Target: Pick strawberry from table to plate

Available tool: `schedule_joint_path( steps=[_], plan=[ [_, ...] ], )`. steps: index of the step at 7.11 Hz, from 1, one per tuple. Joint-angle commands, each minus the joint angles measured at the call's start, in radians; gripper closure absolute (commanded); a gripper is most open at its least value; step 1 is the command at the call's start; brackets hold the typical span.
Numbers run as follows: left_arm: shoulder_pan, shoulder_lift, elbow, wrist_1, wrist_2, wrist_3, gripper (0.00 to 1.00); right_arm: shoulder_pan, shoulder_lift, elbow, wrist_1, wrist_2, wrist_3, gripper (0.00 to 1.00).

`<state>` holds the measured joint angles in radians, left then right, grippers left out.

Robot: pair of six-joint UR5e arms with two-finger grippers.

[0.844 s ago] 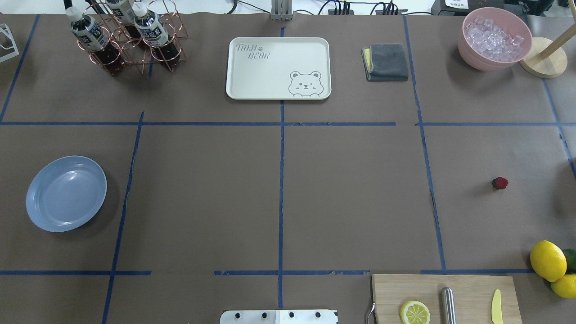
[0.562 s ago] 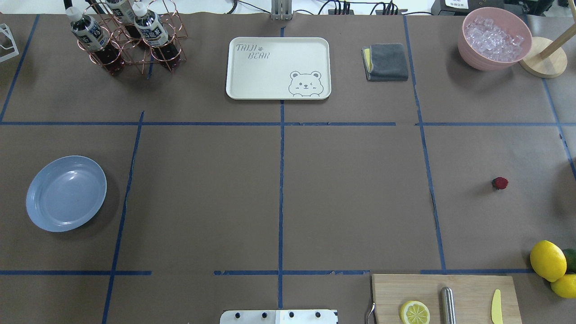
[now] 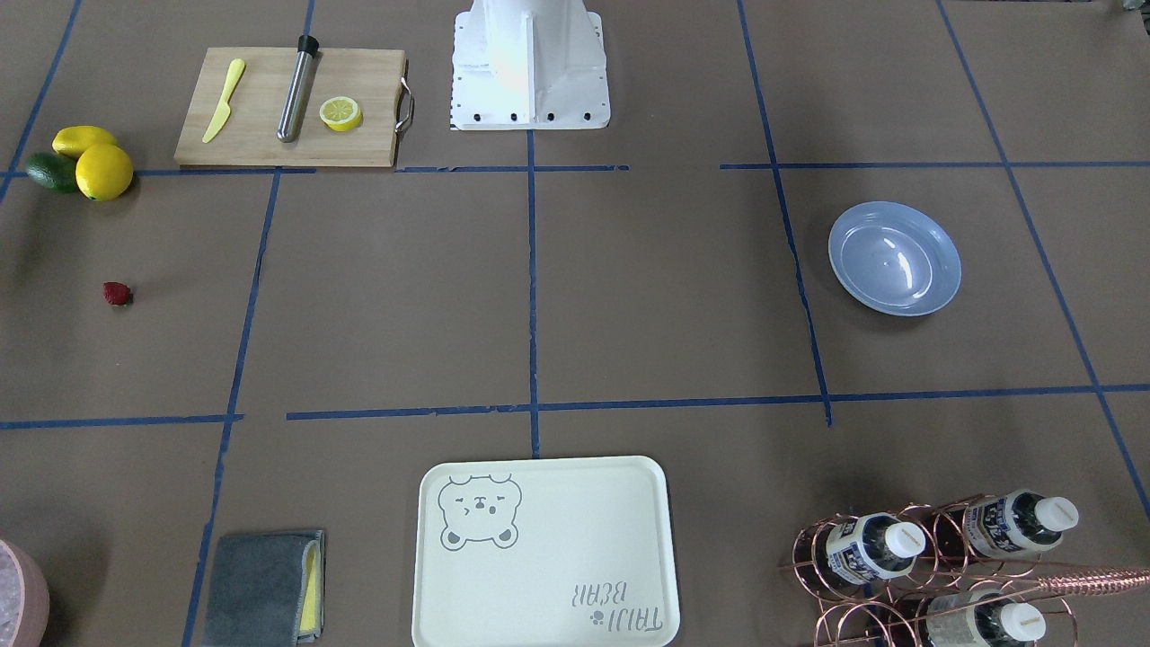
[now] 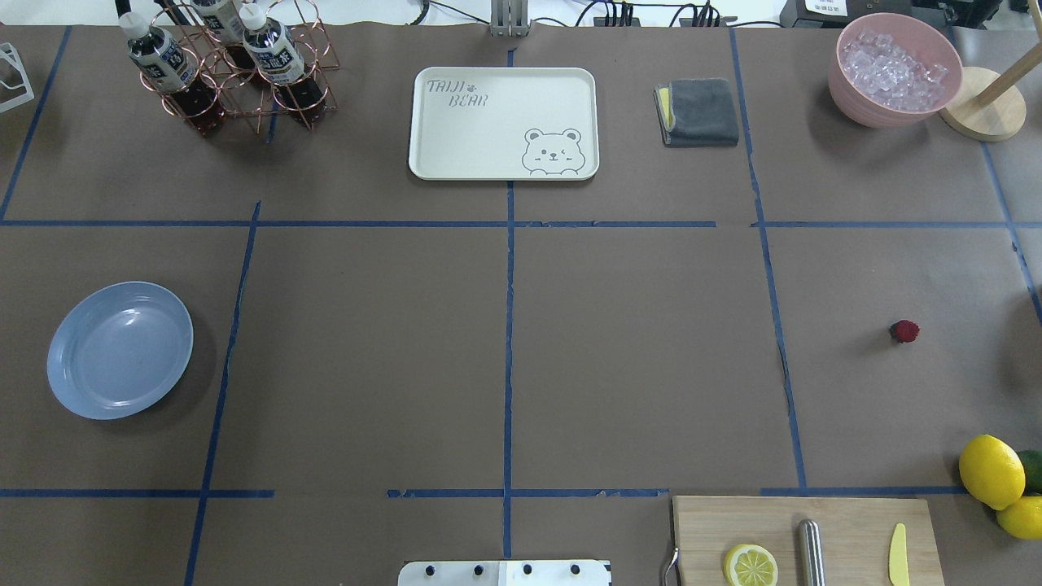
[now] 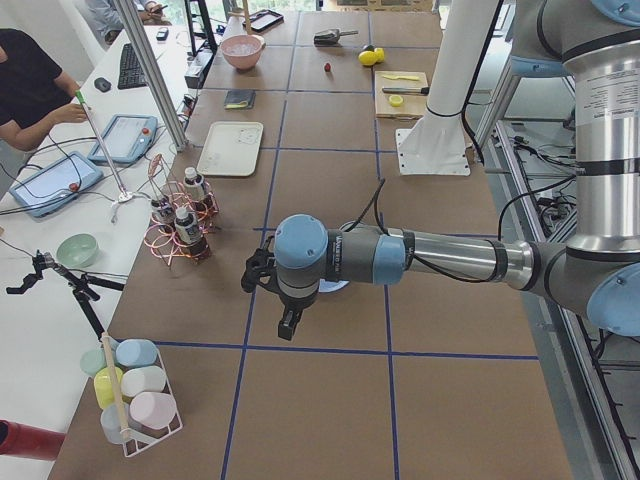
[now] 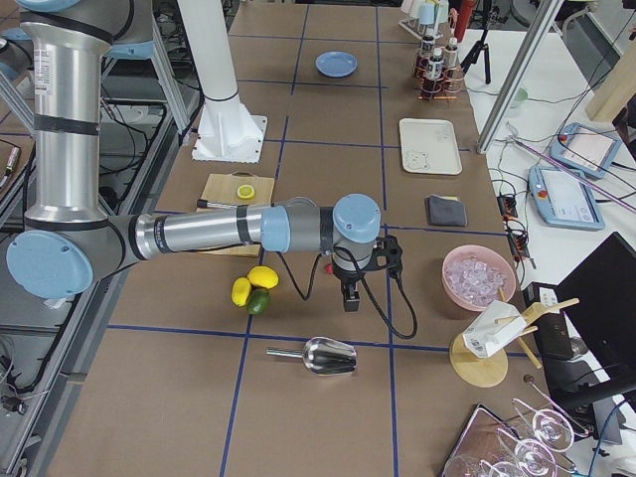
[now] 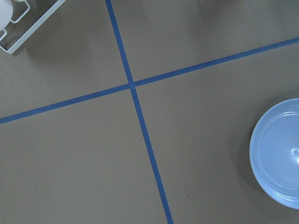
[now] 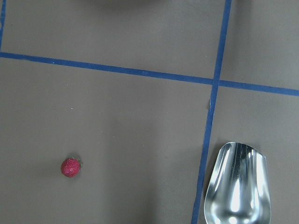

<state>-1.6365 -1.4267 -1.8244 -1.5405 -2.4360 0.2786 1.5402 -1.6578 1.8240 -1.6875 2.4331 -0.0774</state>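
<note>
The strawberry (image 4: 904, 331) is a tiny dark-red berry lying on the brown table (image 4: 635, 342) at the right; it also shows in the front view (image 3: 117, 294) and low left in the right wrist view (image 8: 70, 167). The light-blue plate (image 4: 120, 350) sits empty at the far left, with part of it at the right edge of the left wrist view (image 7: 280, 158). My left gripper (image 5: 288, 325) hangs beside the plate and my right gripper (image 6: 350, 298) hangs close by the strawberry. Both show only in the side views, so I cannot tell whether they are open or shut.
A cutting board (image 4: 847, 521) with a lemon half, a metal rod and a yellow knife lies front right, with lemons (image 4: 991, 470) beside it. A metal scoop (image 8: 236, 186) lies right of the strawberry. At the back stand a bear tray (image 4: 488, 138), a grey cloth (image 4: 698, 111), an ice bowl (image 4: 855, 106) and a bottle rack (image 4: 228, 65).
</note>
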Motion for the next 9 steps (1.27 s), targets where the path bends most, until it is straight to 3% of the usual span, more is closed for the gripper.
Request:
schedule_joint_path(
  steps=[1,2,3,6,9],
  plan=[
    [0.003,0.005,-0.007,-0.023,-0.006,-0.012,0.00,-0.005,-0.006,-0.003,0.002,-0.002,-0.001,0.00],
    [0.036,0.003,0.005,-0.027,-0.008,-0.110,0.00,-0.006,-0.010,-0.005,-0.001,0.000,0.001,0.00],
    [0.191,-0.003,0.016,-0.105,-0.003,-0.210,0.00,-0.008,-0.011,-0.005,-0.001,-0.002,-0.001,0.00],
    [0.431,-0.003,0.124,-0.427,0.005,-0.526,0.00,-0.032,-0.007,-0.023,0.002,-0.003,-0.001,0.00],
    [0.573,-0.021,0.175,-0.597,0.034,-0.811,0.06,-0.035,-0.005,-0.023,0.002,-0.003,-0.002,0.00]
  ],
)
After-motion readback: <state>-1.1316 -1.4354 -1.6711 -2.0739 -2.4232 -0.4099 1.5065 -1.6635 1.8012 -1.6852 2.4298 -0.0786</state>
